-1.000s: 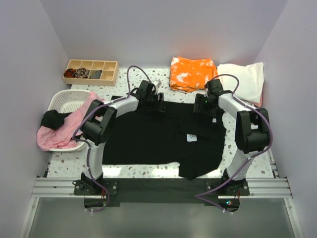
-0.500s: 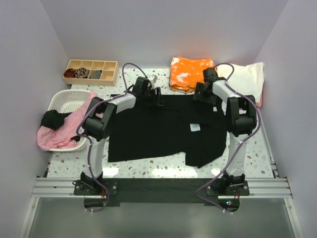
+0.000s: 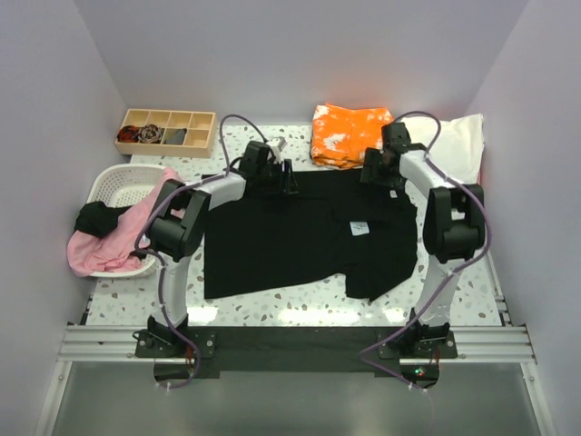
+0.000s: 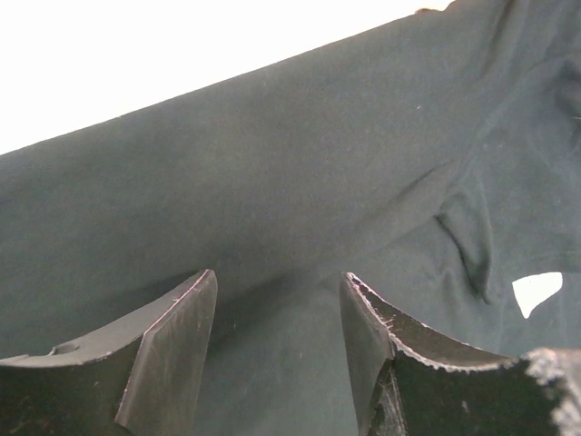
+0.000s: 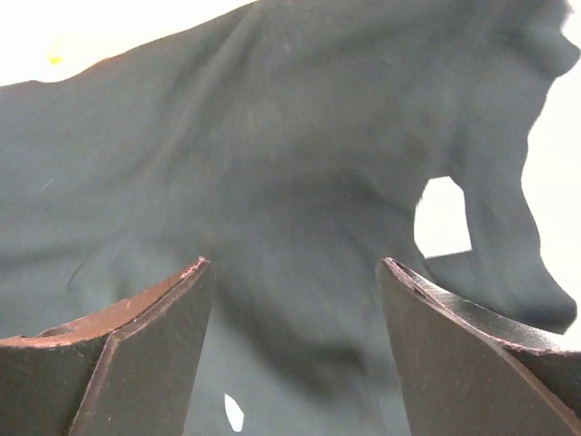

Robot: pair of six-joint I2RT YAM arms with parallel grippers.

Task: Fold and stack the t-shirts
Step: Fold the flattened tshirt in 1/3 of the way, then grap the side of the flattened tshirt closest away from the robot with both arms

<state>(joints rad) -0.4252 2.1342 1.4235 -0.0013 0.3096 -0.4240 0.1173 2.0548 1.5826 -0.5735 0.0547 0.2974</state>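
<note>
Smoothing the large plain black cloth t-shirt (image 3: 290, 241), spread on the speckled table (image 3: 272, 313), I'd pinch its far edge evenly and pull taut. My left gripper (image 4: 277, 282) and right gripper (image 5: 295, 263) hover there, jaws apart, holding nothing. Long axis runs left-right; the small white label (image 3: 360, 227) suggests neck rightward.

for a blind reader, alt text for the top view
A black shirt lies spread on the table, the left gripper and right gripper at its far edge. An orange shirt and a cream shirt lie folded behind; a pink shirt drapes the basket.
</note>
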